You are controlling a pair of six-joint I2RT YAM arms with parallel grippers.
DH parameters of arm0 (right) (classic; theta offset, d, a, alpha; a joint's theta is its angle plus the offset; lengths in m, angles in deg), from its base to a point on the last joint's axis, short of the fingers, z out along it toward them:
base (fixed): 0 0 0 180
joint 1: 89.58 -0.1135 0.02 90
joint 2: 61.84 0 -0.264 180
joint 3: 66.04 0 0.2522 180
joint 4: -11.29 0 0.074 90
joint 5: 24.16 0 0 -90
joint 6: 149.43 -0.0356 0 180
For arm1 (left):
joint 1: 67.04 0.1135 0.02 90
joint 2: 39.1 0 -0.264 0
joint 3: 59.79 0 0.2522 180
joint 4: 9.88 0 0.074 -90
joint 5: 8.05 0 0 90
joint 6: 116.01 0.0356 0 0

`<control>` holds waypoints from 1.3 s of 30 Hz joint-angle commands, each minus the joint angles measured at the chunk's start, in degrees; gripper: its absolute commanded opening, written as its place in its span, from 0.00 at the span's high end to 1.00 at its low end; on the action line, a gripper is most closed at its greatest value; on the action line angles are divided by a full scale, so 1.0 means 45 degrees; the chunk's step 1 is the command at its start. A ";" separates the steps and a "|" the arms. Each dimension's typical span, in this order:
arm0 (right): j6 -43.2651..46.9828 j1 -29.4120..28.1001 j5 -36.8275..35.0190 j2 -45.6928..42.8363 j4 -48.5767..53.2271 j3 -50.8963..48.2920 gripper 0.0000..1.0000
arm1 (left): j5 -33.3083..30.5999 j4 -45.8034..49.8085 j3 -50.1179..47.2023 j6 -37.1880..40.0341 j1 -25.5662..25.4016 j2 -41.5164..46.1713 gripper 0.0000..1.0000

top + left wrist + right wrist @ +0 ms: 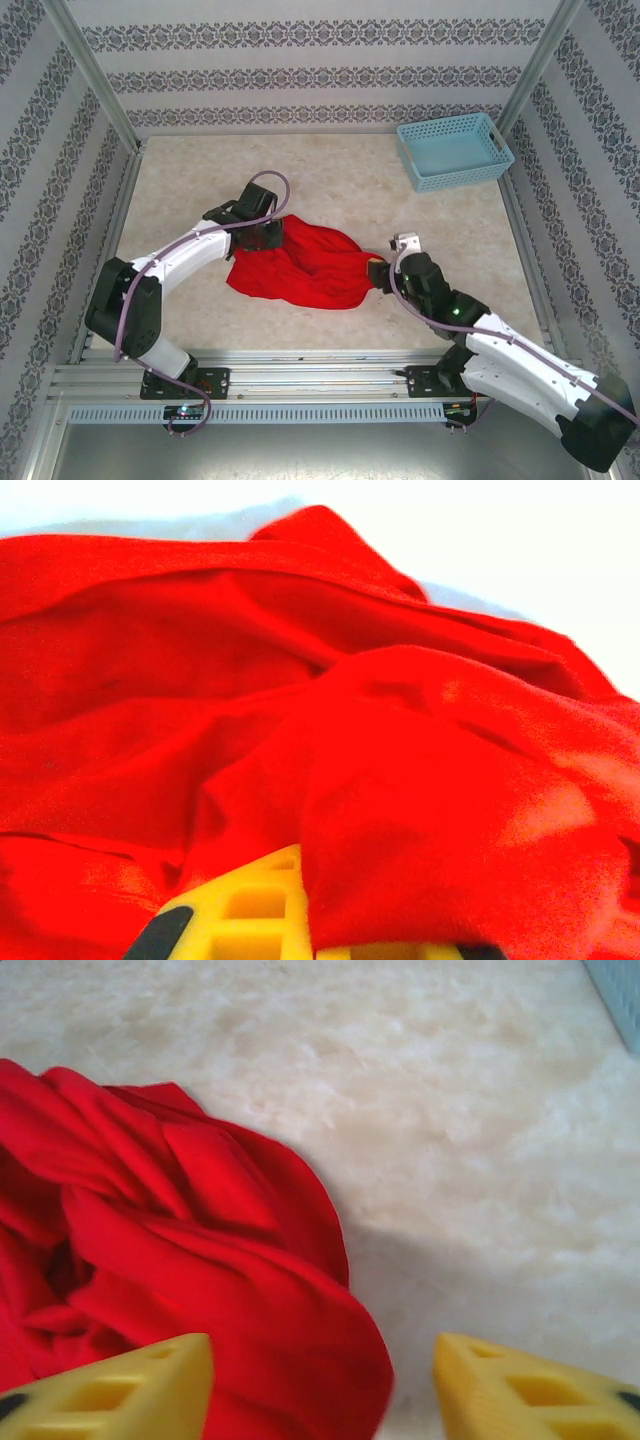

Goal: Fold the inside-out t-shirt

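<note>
Near the middle of the table, the inside-out t-shirt lies as a crumpled red heap, well apart from the light blue basket in the far right corner. As I read it, folding has hardly begun. The cloth is bunched and creased, no sleeve or hem is laid out flat, and I can see no clean fold line, so the spreading and all the folds are left to do. The left arm reaches forward and to the right from its base, with the left gripper at the heap's far left edge. Its wrist view shows red cloth draped over a yellow finger, and I take the jaws as clamped on that cloth. The right arm bends in toward the left, putting the right gripper at the heap's right end. Its fingers stand spread apart, with the shirt's edge lying loosely between them, not pinched
</note>
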 commanded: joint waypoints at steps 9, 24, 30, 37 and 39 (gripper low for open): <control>0.2333 -0.1519 0.2898 0.6155 0.0323 0.4678 0.28 | 0.0945 -0.0416 0.0051 -0.0200 -0.0156 0.0556 1.00; 0.2830 -0.1313 0.1688 1.0853 0.0541 0.6778 0.35 | 0.1318 0.0378 0.0803 -0.0366 -0.0131 0.0835 1.00; 0.3750 -0.1911 0.1907 0.9720 0.0304 0.6125 0.97 | 0.0748 0.0978 0.1132 -0.0560 0.0365 0.0700 1.00; 0.3608 -0.2352 0.2269 0.4942 -0.1472 0.3175 1.00 | -0.0105 0.2057 0.1841 -0.0614 0.2495 -0.0725 1.00; 0.3274 -0.2347 0.2557 0.3262 -0.2207 0.2208 1.00 | -0.0261 0.2101 0.1813 -0.0706 0.3103 -0.1132 1.00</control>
